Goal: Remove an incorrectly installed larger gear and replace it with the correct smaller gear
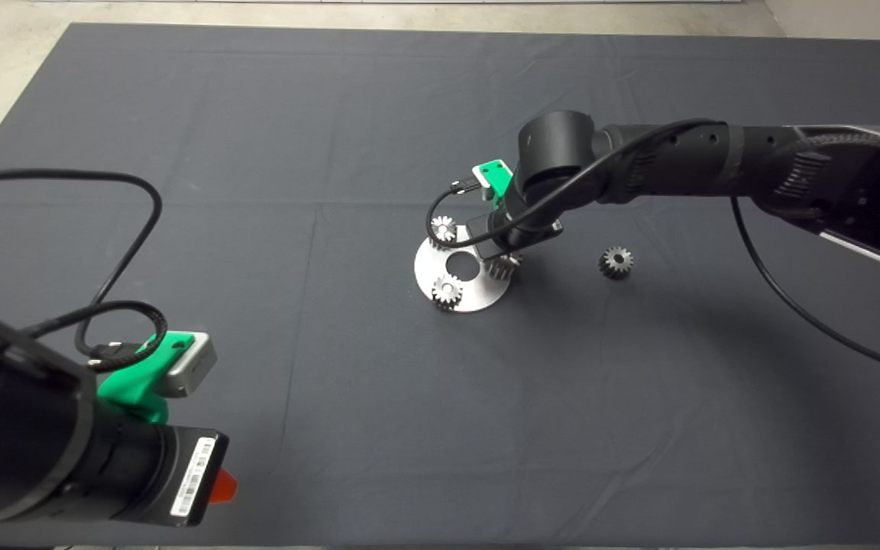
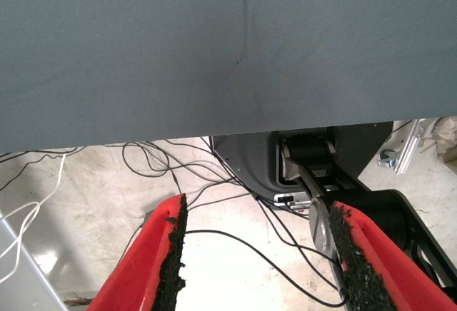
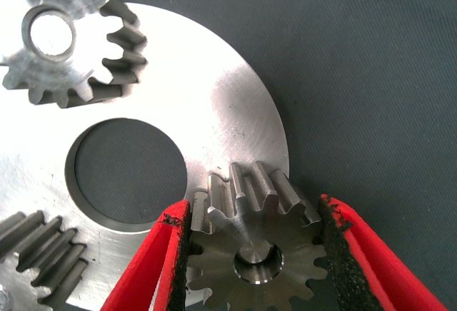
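Note:
The larger gear (image 3: pixel 257 254) sits on the edge of a round silvery plate (image 3: pixel 235 111), with long coarse teeth and a shiny face. My right gripper (image 3: pixel 253 207) stands over it, one pad against the teeth on each side, shut on it. In the head view the right wrist (image 1: pixel 532 198) covers most of this gear (image 1: pixel 503 266). The smaller gear (image 1: pixel 616 262), dark with a wide hole, lies on the mat to the right of the plate (image 1: pixel 478 294), away from both grippers. My left gripper (image 2: pixel 257 218) is open and empty, parked at the lower left (image 1: pixel 222 485).
Two small silvery gears (image 1: pixel 444 228) (image 1: pixel 448 291) stand on the plate around its centre hole (image 1: pixel 461 264). The left wrist view shows the mat's edge (image 2: pixel 214 129) and cables on the floor (image 2: pixel 164 168) beyond it.

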